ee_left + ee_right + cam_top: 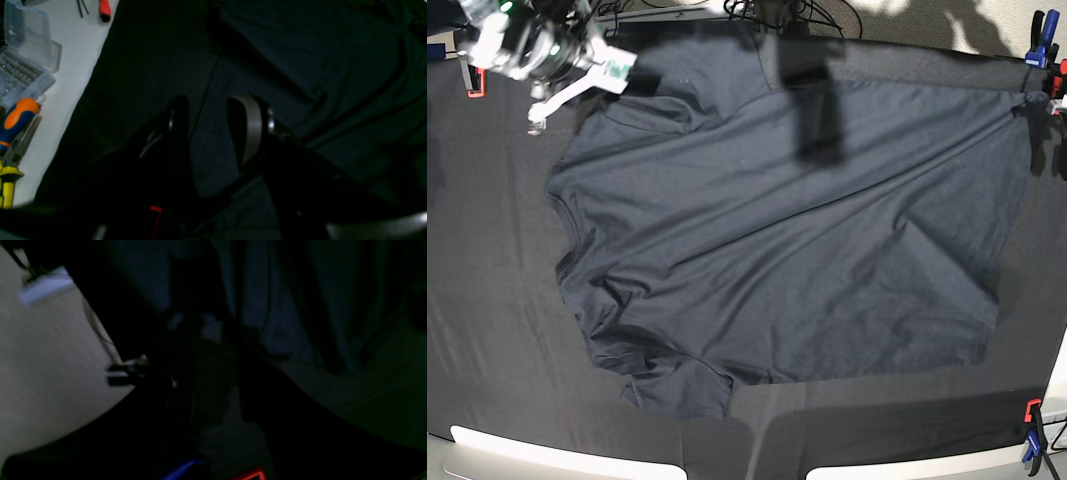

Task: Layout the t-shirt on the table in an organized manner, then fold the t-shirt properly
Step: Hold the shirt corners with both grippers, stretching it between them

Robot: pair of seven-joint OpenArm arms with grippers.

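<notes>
Left wrist view, clear bit case [23,66] lid open, screwdriver bits inside

Left gripper [213,126]: jaws parted, a clear gap between the two fingers, pale pad [252,128] showing on one inner face, pointed downward. Right gripper [206,350]: dark and blurred in its wrist view, jaw state not discernible. Right arm [537,50] blurred at the top-left corner of the base view.
</notes>
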